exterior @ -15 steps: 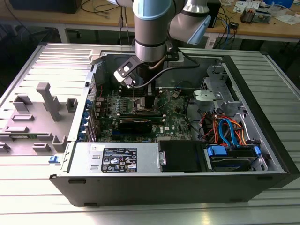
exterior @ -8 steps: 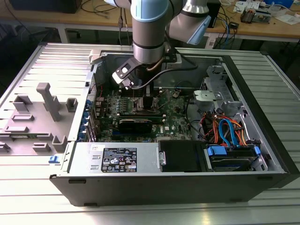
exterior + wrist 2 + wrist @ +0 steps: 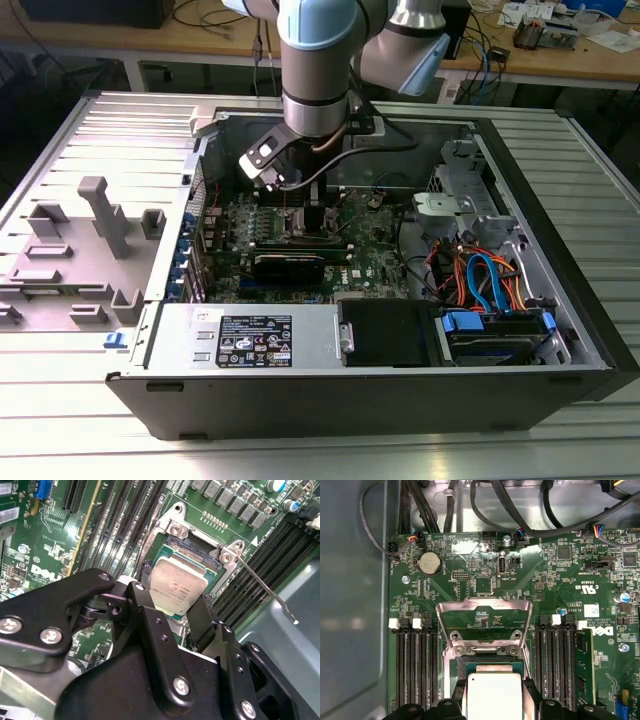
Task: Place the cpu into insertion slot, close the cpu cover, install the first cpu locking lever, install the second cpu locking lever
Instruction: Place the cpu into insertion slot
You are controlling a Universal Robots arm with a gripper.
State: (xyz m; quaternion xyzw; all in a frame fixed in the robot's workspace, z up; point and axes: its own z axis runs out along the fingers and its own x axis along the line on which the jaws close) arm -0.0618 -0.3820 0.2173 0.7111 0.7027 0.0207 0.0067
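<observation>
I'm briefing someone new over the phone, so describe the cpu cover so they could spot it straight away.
On the green motherboard, find the two banks of long black memory slots. Between them, next to the silver-topped cpu, the cpu cover stands swung open. Unlike the solid chip, it is a thin silver frame with a large window showing the board behind.

The cpu (image 3: 495, 696) sits over the centre of the slot (image 3: 485, 651), on the board (image 3: 545, 580). The cover (image 3: 484, 604) stands raised at one edge of the slot. Memory slots (image 3: 415, 670) flank the slot on two opposite sides. A lever (image 3: 260, 581) juts from a slot corner across one bank. Beyond the cover from the slot lies a coin cell (image 3: 430, 562). In the exterior view the power supply (image 3: 250, 340) lies nearer than the slot, the drives (image 3: 490, 330) toward that view's right of it.
</observation>
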